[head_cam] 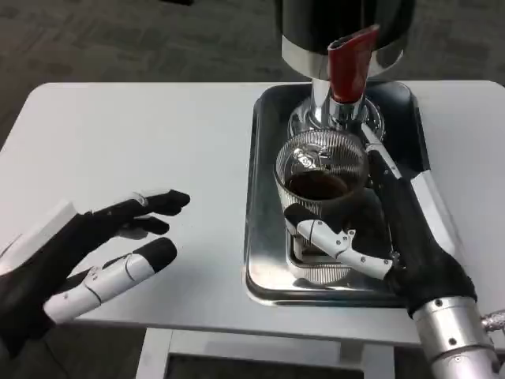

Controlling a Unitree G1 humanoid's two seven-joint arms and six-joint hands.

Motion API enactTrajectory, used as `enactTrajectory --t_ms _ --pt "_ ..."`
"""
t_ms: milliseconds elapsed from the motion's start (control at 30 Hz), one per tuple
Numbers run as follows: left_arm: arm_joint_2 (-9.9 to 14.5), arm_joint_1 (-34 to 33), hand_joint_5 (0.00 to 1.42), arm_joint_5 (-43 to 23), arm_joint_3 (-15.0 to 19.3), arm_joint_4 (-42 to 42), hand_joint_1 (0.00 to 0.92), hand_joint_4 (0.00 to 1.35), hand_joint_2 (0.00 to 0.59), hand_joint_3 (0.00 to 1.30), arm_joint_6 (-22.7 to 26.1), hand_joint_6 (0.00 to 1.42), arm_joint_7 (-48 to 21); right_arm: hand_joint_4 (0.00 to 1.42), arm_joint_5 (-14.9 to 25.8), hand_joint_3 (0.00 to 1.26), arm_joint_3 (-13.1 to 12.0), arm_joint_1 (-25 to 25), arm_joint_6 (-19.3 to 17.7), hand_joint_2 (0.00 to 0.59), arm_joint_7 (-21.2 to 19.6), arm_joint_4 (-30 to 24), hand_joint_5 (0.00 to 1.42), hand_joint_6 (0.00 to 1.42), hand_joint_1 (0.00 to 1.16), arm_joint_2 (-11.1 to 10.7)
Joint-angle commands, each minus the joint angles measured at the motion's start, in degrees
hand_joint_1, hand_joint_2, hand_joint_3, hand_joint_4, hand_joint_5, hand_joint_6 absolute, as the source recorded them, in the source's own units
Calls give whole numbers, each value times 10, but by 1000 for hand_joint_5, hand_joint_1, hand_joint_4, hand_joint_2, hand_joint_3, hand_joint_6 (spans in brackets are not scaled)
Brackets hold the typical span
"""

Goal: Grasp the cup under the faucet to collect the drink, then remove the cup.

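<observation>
The left hand waits over the white tabletop, its fingers spread and holding nothing. The clear ribbed glass cup is held upright above the shiny metal tray, right under the red-handled silver faucet. It has dark drink inside. The right hand is nearer; its fingers wrap around the cup.

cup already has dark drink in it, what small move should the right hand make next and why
Probably draw the cup back from under the faucet, keeping it upright. It already holds dark liquid, the right hand grips it with fingers around its near side, and it is still held above the tray, below the spout. The left hand is held open above the table, clear of the path.
</observation>
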Motion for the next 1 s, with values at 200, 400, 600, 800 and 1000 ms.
enactTrajectory --t_ms 200,400,600,800,1000 --pt "11 10 273 -2 10 5 0 218 109 265 -9 259 -3 323 -35 182 28 23 8 221 -2 5 457 549 679 7" --pt "11 9 273 -1 8 5 0 228 110 267 -10 259 -3 439 -53 279 29 30 4 226 -24 4 568 713 689 10" --pt "10 2 273 -2 7 7 0 231 108 268 -10 259 -1 583 -67 419 27 39 -8 229 -52 3 713 907 716 13" --pt "9 0 273 -2 6 11 0 232 103 268 -11 259 -1 740 -68 548 22 44 -23 234 -76 7 882 1122 732 16" --pt "10 -1 273 -2 5 16 0 232 102 260 -15 259 -3 887 -63 679 13 52 -46 230 -98 11 1067 1318 753 18"
